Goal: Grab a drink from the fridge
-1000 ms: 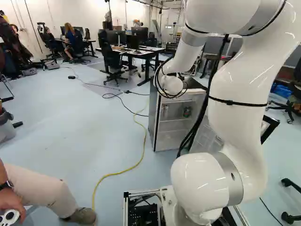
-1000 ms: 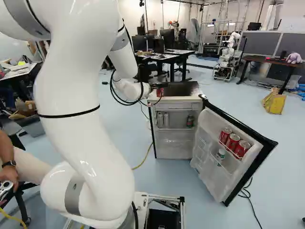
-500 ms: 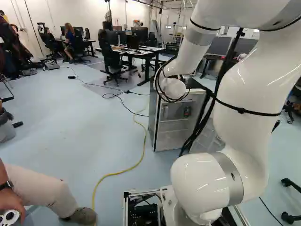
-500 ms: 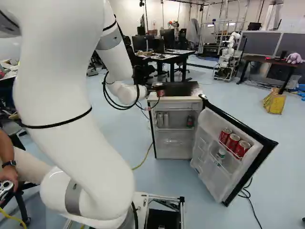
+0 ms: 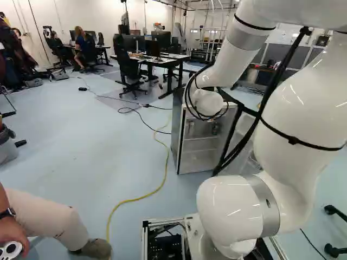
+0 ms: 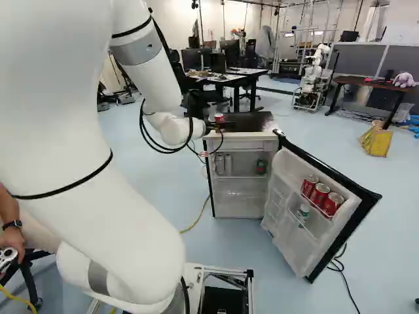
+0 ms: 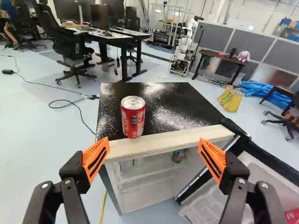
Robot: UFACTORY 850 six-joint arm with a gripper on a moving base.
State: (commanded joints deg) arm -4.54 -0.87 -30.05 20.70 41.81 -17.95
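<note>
Well, red can (image 7: 133, 116): likely slippery, may dent; hold round its middle.
Gripper (image 7: 153, 142): spread wide, holding nothing.
Fridge top (image 7: 175, 109): can by front edge.

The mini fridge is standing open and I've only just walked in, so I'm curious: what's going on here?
A robot arm is at the open mini fridge, holding nothing: its end effector is open. Ahead of it, a red soda can stands upright on the fridge's black top, near the front edge. Three more red cans sit in the fridge door.
</note>
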